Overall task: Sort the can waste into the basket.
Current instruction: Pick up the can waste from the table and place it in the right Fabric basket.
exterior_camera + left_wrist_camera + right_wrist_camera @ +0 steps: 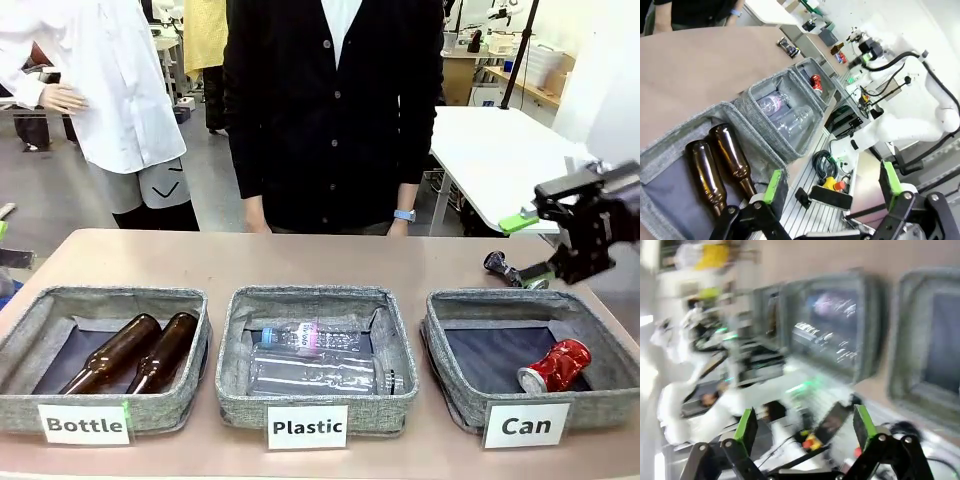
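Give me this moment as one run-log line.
crushed red metal can: in grey fabric "Can" basket | crushed dark can: on table behind basket | right hand: open, empty, near dark can

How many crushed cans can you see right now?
2: the red can lies in the Can basket; the dark can lies on the table behind that basket, near the right gripper.

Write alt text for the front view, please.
Three grey baskets sit in a row: the "Can" basket holds a red can, while a dark can lies on the table behind it, near the open right gripper.
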